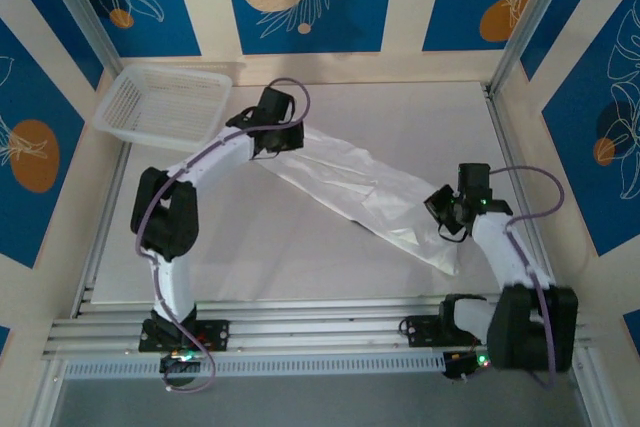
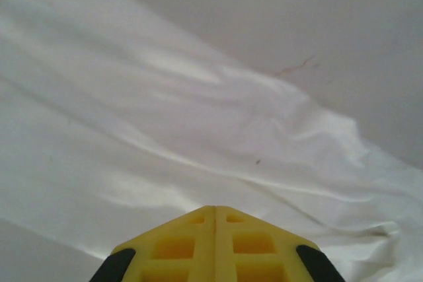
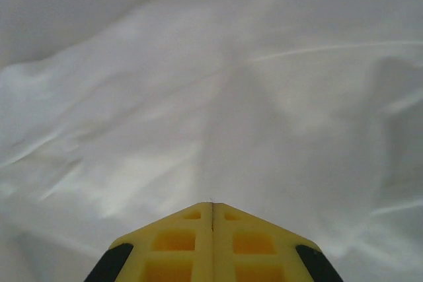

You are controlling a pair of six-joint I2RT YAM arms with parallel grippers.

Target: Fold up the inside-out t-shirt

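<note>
Backdrop: blue wall panels [image 1: 330,7] with pale leaf prints, around a white tabletop [image 1: 270,257].
Shirt: thin white wrinkly cotton t-shirt [image 1: 350,187], stretched as a diagonal band across the table's middle, from far left to near right.
Left claw: yellow-fingered left gripper [image 2: 215,208], shut and empty above the shirt's far end.
Right claw: yellow-fingered right gripper [image 3: 211,204], shut and empty above its near part.
Basket: white plastic mesh basket [image 1: 170,70] at the far-left corner, apart from the shirt.

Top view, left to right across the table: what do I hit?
basket → left gripper → t-shirt → right gripper
</note>
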